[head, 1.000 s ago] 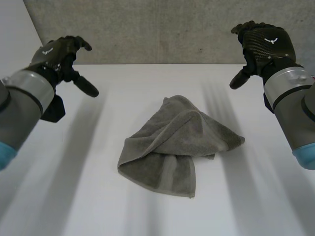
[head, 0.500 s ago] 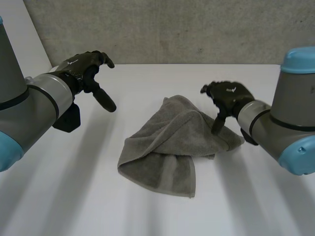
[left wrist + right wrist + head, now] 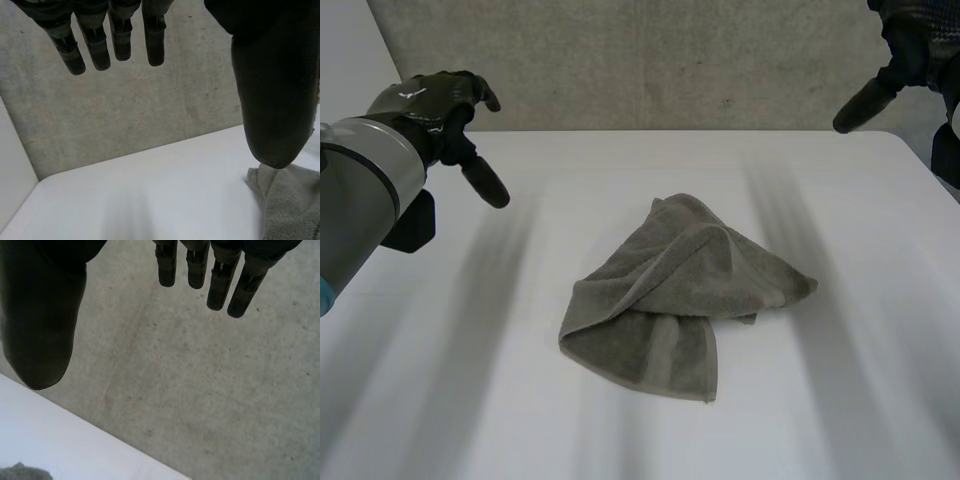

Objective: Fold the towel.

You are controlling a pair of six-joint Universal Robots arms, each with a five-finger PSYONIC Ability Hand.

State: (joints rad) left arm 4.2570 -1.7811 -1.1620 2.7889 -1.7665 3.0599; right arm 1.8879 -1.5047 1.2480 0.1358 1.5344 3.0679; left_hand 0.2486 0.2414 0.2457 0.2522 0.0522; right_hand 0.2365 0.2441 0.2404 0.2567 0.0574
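A grey towel [image 3: 680, 295] lies crumpled in a loose heap in the middle of the white table [image 3: 840, 400]. My left hand [image 3: 435, 110] hovers above the table's far left, well away from the towel, fingers straight and empty. Its wrist view has its fingers [image 3: 107, 37] spread and a corner of the towel [image 3: 290, 200] beyond the thumb. My right hand [image 3: 915, 45] is raised high at the far right, open too, clear of the towel. In its own wrist view the fingers [image 3: 210, 270] hang straight, with a scrap of towel [image 3: 20, 472] far below.
A grey concrete wall [image 3: 660, 60] rises behind the table's far edge. The table's right corner [image 3: 910, 150] lies under my right hand.
My right hand, down at the towel's right edge half a second ago, has lifted up and back to the far right. My left hand drew back to the left. The towel looks unmoved.
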